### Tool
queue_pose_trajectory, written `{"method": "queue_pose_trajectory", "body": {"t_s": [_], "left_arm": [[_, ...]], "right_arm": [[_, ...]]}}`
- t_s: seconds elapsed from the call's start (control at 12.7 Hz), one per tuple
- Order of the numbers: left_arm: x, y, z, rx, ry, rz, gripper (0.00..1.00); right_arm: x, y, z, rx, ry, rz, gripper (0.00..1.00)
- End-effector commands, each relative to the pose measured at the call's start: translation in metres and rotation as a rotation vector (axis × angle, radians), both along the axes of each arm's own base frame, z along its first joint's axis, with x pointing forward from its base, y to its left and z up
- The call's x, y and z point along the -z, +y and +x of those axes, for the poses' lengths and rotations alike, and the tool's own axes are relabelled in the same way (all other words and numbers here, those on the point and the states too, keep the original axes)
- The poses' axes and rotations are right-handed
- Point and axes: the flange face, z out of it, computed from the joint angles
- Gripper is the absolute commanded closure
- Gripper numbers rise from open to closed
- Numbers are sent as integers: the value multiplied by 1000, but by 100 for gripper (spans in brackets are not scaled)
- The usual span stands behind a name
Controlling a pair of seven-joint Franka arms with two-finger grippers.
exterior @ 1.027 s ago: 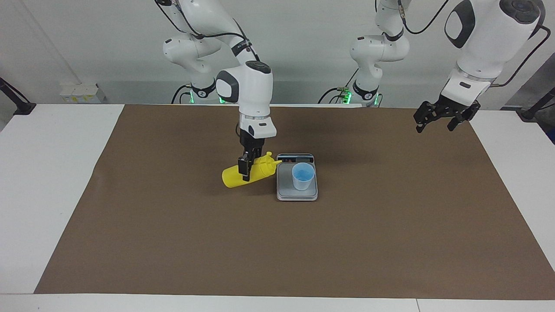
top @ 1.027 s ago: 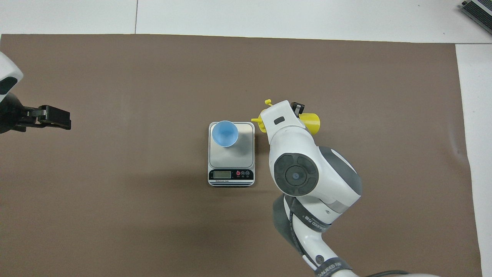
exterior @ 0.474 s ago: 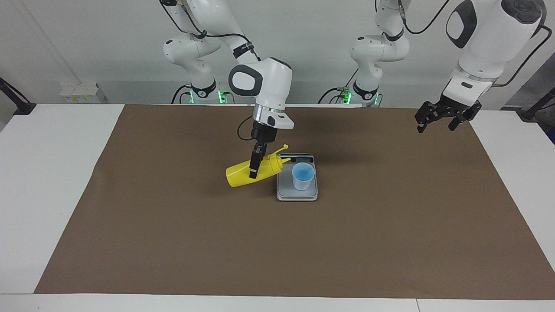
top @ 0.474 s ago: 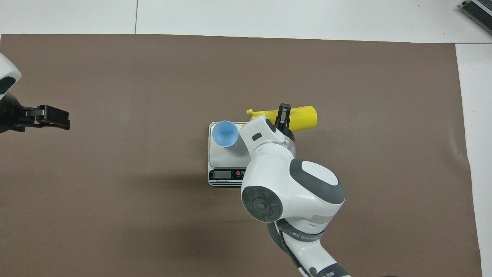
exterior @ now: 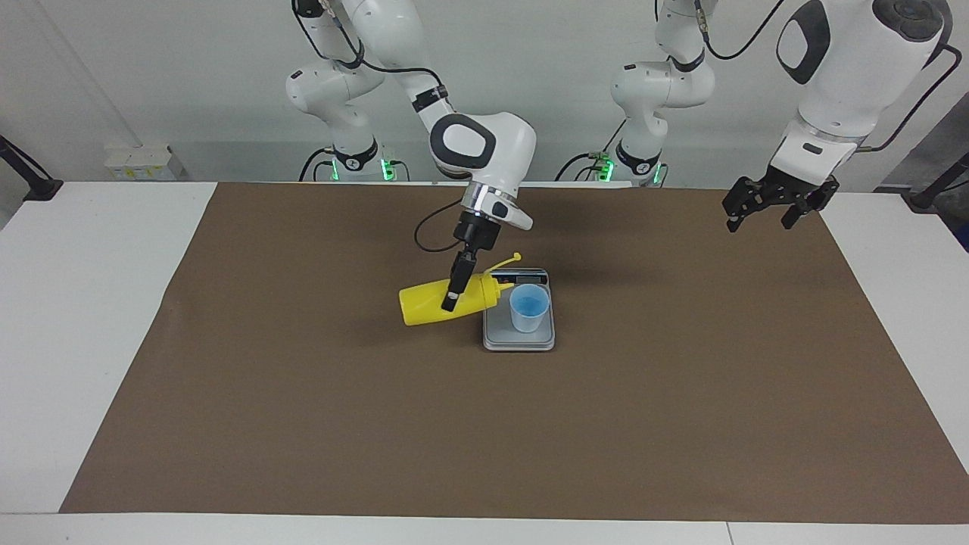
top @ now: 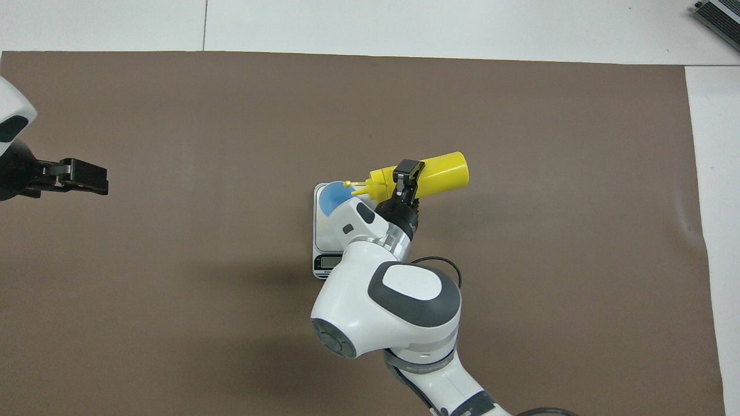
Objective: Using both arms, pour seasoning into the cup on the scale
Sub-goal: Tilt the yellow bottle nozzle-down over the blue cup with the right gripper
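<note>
Yellow plastic is what my right gripper [exterior: 453, 291] has between its fingers: they are clamped on the seasoning [exterior: 448, 300] around the middle of its body. From where I sit, the right arm [exterior: 484, 147] comes in from its base, bends at a high elbow and slants its wrist down toward the far side of the table, so the gripper leans rather than pointing straight down. In the overhead view the same gripper [top: 406, 178] sits across the bottle [top: 425, 175], one finger on each side.

I see the bottle tipped close to horizontal, base toward the right arm's end, nozzle aimed at the cup [exterior: 528, 307] and reaching just over its rim in the overhead view. Its thin cap strap [exterior: 506, 261] sticks up and away from the nozzle. Whether anything is coming out of the nozzle I cannot tell.

The cup, light blue and translucent, stands upright on the scale [exterior: 519, 339], on the part of the plate farther from the robots; the dark display strip faces them. The scale lies on the brown mat [exterior: 484, 424].

My left gripper [exterior: 772, 204] waits in the air over the mat's edge at the left arm's end, fingers spread apart, holding nothing, well apart from the scale.
</note>
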Motion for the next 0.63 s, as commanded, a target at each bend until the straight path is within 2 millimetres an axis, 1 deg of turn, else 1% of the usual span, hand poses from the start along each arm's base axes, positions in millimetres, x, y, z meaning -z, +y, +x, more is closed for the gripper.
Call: {"method": "queue_pose_trajectory", "body": {"t_s": [0.0,0.08,0.16,0.24,0.55], "left_arm": [[-2,-8,-10,24,0,18,0],[-1,-16,-11,37,3,17,0],[-2,-19,-11,40,1,16,0],[-3,-23,-13,48,1,16,0],[-3,-29,-13,60,0,16,0]], "right_arm": [[5,21,12,-26,-87,-73,100],[11,24,8,-29,-104,-93,100],[20,24,9,-20,-157,-132,100],[23,23,9,-33,-188,-155,100],[31,17,4,-56,-198,-189,100]]}}
